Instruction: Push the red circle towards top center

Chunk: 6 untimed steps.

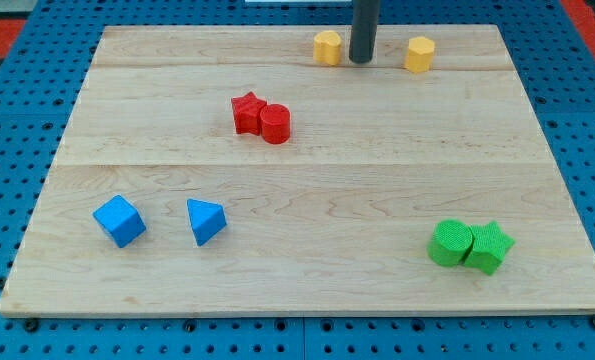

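so my tip (362, 60) sits at the surface's (377, 200) top edge between the two yellow blocks (327, 47) (420, 53), no fingers to open or close, and the red circle (275, 123) is left of center touching the red star (247, 112), so a sloppy push probably drags both.

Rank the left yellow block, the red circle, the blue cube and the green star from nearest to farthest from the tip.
From my tip:
1. Left yellow block, just to the view's left of it.
2. Red circle, below-left, touching the red star.
3. Green star, bottom right.
4. Blue cube, bottom left.
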{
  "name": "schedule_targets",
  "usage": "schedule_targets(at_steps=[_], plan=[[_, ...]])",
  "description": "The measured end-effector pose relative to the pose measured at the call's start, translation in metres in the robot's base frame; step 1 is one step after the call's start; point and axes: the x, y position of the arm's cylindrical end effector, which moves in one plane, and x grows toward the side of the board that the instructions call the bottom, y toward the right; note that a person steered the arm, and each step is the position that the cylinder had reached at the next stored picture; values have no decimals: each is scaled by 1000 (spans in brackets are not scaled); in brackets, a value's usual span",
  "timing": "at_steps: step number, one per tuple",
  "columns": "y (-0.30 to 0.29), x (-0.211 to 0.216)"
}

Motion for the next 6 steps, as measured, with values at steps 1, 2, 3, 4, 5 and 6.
schedule_targets(at_steps=[1,2,3,4,5,6], plan=[[1,82],[-19,133],[-70,148],[-104,142],[-108,101],[-108,56]])
